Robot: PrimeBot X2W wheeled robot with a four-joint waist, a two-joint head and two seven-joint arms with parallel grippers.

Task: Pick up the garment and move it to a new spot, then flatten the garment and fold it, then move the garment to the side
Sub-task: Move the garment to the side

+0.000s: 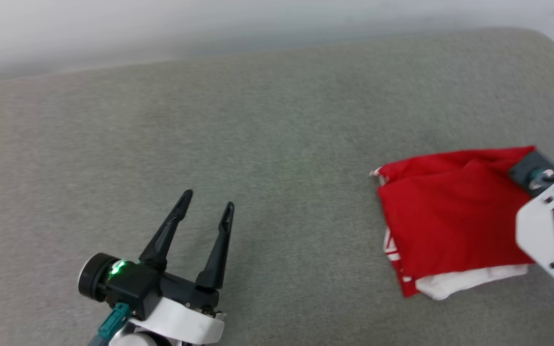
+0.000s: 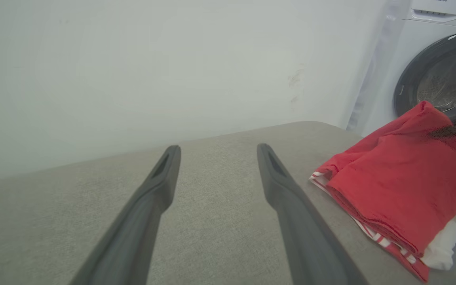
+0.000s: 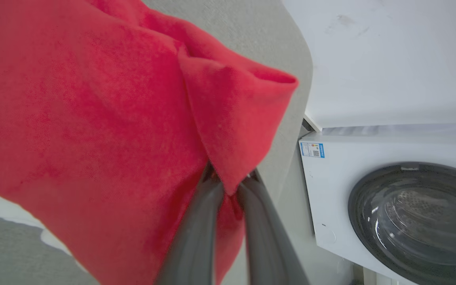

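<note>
The garment (image 1: 445,223), a folded red jersey with a white sleeve and striped trim showing at its near edge, lies at the right end of the grey padded table (image 1: 258,125). My right gripper (image 3: 230,180) is shut on a raised red fold at the garment's far right corner; its wrist (image 1: 544,211) shows at the right edge of the head view. The left wrist view shows the garment (image 2: 402,186) to the right of my fingers. My left gripper (image 1: 207,199) hovers open over bare table at the lower left, well apart from the garment, with nothing between its fingers.
A white washing machine (image 3: 398,198) with a dark round door stands just beyond the table's right end. A pale wall (image 2: 152,71) runs behind the table. The table's rounded far right corner (image 1: 546,43) is close to the garment.
</note>
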